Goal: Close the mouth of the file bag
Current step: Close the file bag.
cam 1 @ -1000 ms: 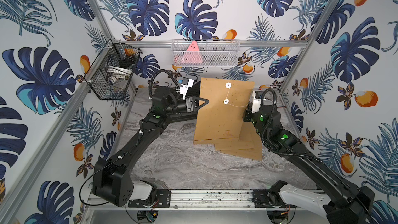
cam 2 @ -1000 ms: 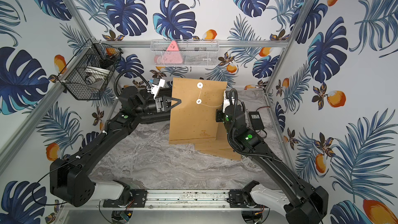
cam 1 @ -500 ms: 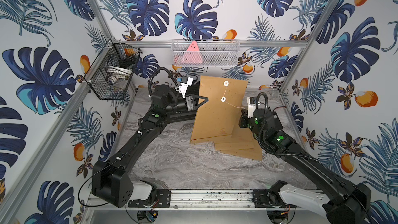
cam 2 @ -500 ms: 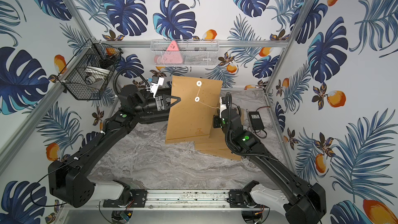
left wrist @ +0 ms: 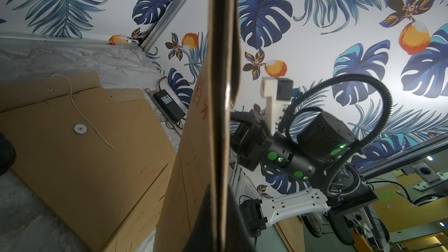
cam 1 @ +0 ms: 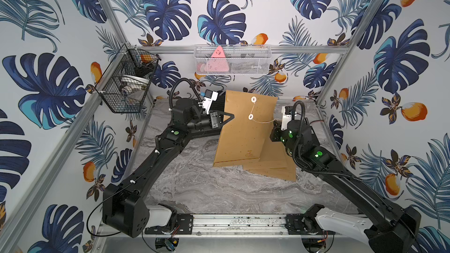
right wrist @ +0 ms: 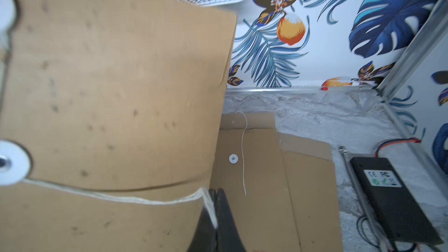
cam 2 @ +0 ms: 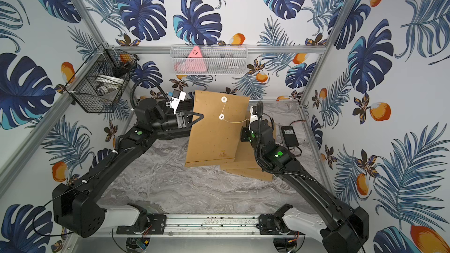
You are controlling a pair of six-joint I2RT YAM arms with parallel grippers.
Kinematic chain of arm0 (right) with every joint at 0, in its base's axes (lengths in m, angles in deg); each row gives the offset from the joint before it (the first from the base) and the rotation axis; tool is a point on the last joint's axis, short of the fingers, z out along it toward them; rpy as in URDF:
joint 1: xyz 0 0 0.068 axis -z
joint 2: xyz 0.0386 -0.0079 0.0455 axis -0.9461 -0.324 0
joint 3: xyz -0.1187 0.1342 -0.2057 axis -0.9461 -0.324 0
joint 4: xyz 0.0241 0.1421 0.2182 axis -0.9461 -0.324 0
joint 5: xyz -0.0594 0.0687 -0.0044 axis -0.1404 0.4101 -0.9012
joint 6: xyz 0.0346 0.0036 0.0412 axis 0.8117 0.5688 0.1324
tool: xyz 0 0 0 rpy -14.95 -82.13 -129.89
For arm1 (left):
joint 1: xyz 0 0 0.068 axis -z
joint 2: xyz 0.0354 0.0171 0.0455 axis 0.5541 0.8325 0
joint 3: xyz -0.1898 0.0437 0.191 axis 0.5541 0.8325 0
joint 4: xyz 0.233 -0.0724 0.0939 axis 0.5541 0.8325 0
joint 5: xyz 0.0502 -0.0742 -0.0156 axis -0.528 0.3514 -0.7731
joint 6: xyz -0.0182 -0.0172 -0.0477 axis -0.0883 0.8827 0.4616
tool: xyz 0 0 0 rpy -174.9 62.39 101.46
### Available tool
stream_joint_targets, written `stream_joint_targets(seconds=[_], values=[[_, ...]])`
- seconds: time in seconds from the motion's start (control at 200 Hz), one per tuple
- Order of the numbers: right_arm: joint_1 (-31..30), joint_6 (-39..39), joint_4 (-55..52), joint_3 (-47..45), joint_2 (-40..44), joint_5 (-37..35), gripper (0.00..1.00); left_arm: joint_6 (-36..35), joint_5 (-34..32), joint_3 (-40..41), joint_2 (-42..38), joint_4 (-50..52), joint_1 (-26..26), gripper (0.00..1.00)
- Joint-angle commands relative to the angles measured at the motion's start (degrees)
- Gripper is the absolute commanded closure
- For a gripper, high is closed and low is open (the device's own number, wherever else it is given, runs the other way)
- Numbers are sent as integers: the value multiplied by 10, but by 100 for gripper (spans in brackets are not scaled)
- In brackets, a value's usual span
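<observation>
right wrist view: the right gripper [right wrist: 214,204] is clenched on the string [right wrist: 121,197], which is drawn across to the lower button [right wrist: 9,163]. in both top views the file bag [cam 1: 243,130] is held upright, with the left gripper [cam 1: 227,117] clamped on its side edge; that button lies leftward of the right gripper.

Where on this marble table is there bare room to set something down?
Bare: the front-centre marble tabletop, bordered by the metal front rail and the flat brown paper envelopes. Crowded: the rear, where the upright brown paper file bag, left gripper and black power adapter are.
</observation>
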Motion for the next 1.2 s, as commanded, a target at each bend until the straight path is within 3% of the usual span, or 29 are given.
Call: stream_joint_targets(seconds=[0.0, 0.36, 1.196], values=[[-1, -76, 1, 26, -9, -42, 100, 6, 19, 13, -15, -23, 1, 100], [-1, -147, -16, 106, -61, 2, 100, 13, 39, 59, -36, -36, 30, 100], [7, -103, -198, 209, -105, 116, 100, -51, 32, 87, -49, 28, 82, 100]])
